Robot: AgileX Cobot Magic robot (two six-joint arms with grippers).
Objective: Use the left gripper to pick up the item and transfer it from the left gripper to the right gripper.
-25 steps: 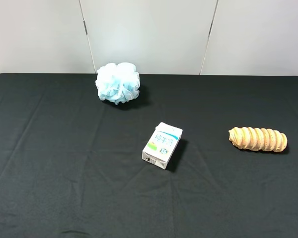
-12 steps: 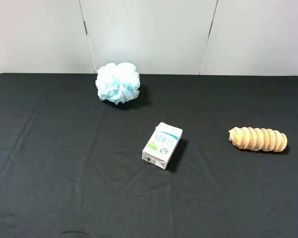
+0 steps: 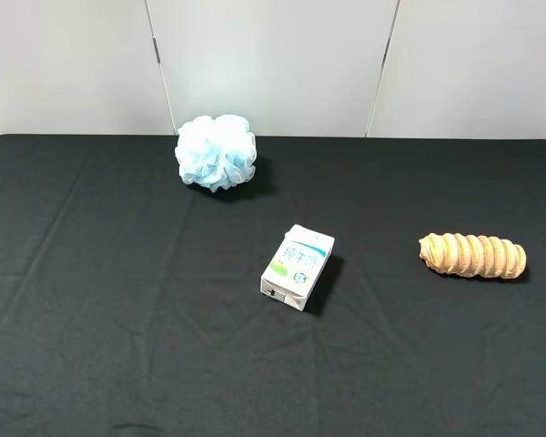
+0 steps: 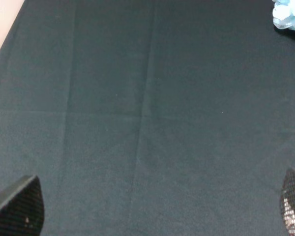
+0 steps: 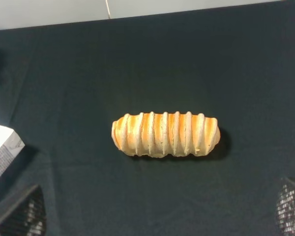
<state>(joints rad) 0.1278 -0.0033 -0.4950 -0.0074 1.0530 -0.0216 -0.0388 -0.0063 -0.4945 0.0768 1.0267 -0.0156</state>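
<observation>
On the black-covered desk (image 3: 118, 319), three things lie well apart: a pale blue bath puff (image 3: 216, 152) near the far edge, a white carton (image 3: 297, 266) near the middle, and the item (image 3: 472, 256) flat on the right side. The left gripper (image 4: 152, 216) and the right gripper (image 5: 157, 216) both show jaws spread wide, holding nothing; the item lies beyond the right tips.

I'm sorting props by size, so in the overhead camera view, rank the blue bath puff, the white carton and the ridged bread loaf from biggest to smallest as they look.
1. Ridged bread loaf, the longest.
2. Blue bath puff.
3. White carton. The puff sits farther from the camera, so it may really be bigger still.
</observation>
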